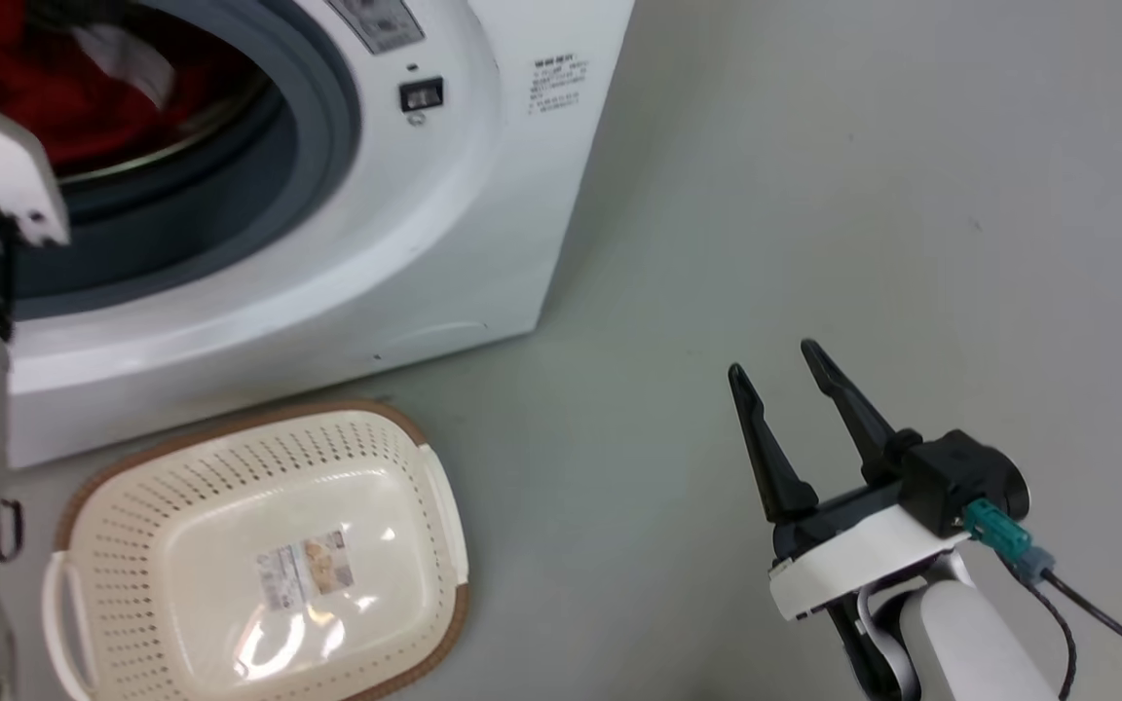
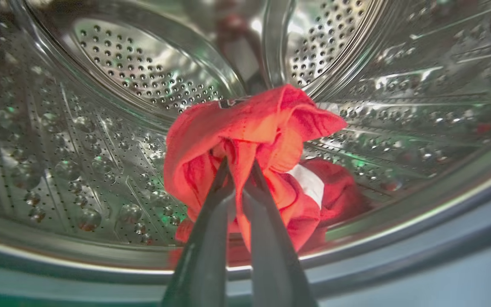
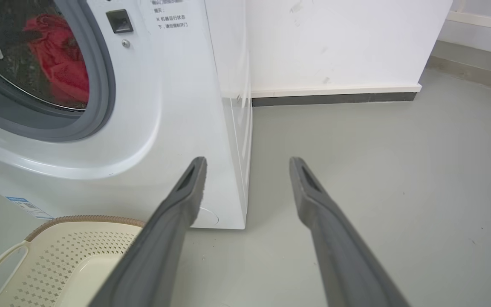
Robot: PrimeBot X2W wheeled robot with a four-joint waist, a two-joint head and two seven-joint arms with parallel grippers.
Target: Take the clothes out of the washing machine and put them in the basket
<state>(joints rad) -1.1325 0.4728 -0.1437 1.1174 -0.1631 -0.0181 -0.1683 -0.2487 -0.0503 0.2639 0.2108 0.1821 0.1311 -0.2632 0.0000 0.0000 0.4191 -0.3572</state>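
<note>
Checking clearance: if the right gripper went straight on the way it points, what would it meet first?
Open right gripper aims near the washing machine's front corner; likely that corner or the white wall beside it. Depth unclear.

White forearm [image 1: 970,633], tapered dark fingers [image 1: 765,453]

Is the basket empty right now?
Empty: the basket shows a bare base; the clothes are inside the washing machine.

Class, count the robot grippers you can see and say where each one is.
2. The left gripper is inside the washing machine, shut on the red clothes. The right gripper is open above the grey floor, to the right of the basket.
</note>
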